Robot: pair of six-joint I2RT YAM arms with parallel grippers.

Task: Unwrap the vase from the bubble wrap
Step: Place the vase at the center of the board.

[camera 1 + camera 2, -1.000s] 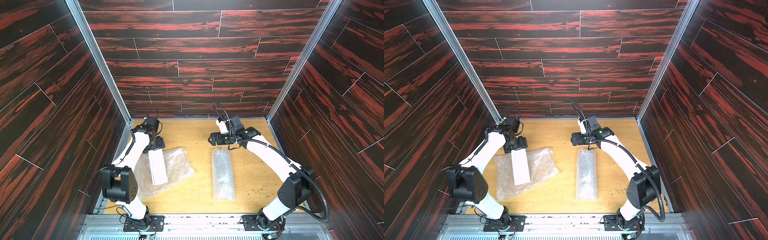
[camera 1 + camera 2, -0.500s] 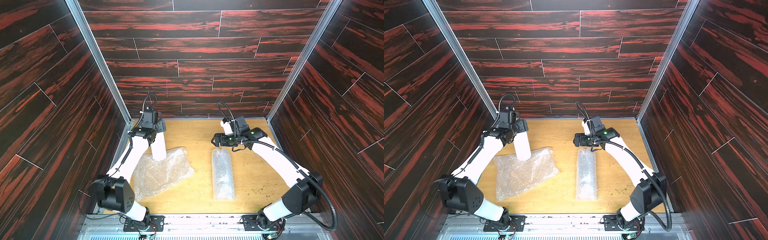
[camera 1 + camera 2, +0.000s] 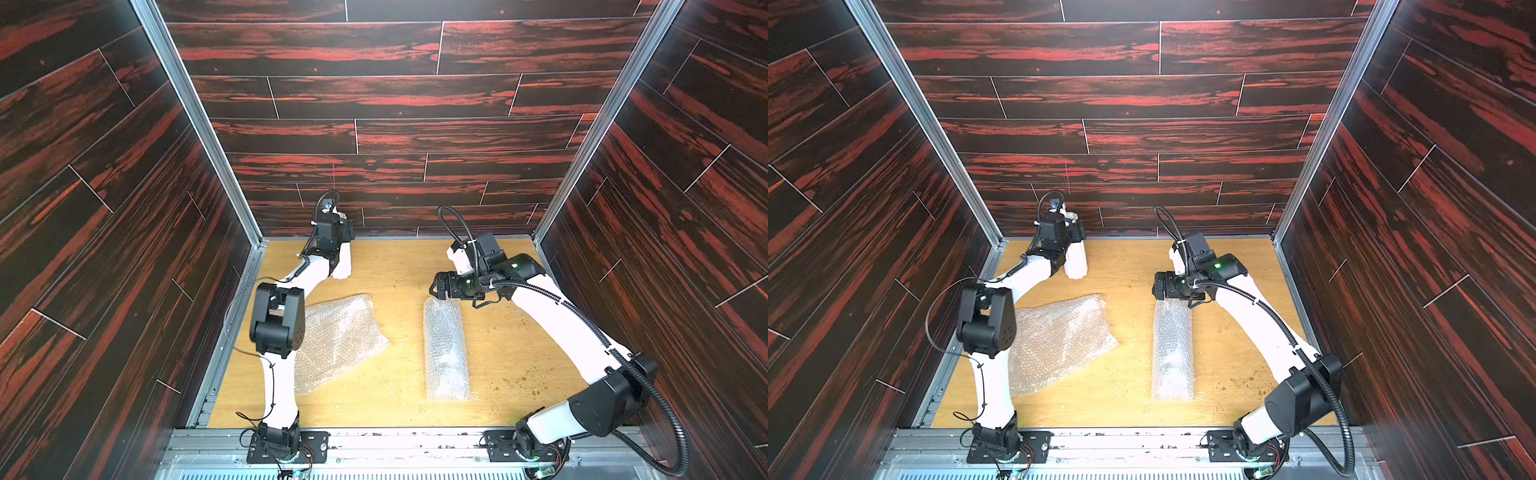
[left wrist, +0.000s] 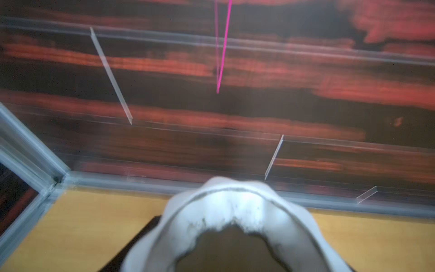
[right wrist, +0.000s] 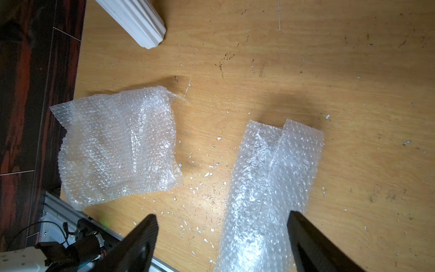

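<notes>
Left gripper (image 3: 1070, 232) has its jaws spread wide around the upper body of the white vase (image 3: 1076, 262), just under the rim, holding it at the far left corner of the table (image 3: 399, 266). The vase stands upright, long axis vertical, mouth up, foot down by the wood. I can't tell whether the foot touches. It looks like fluted ceramic: hard, smooth, weighty for its size and easy to chip. I'd say a hold around the body suits it, and it wants setting down gently. No wrapping is on it.

A loose sheet of bubble wrap (image 3: 338, 338) lies crumpled on the left half of the table, apart from the vase.

The right gripper (image 5: 221, 214) is wide open with nothing in it, hovering well above the far end of a roll of bubble wrap (image 3: 445, 349) on the right half. The roll lies flat, its long axis running from the far side toward the near edge. Whether anything is inside it, I can't make out. The stuff is light, soft, crinkly and slippery, so squeezing the whole roll would likely only crush it. The overlapping edge along its length looks like the place to pinch.
</notes>
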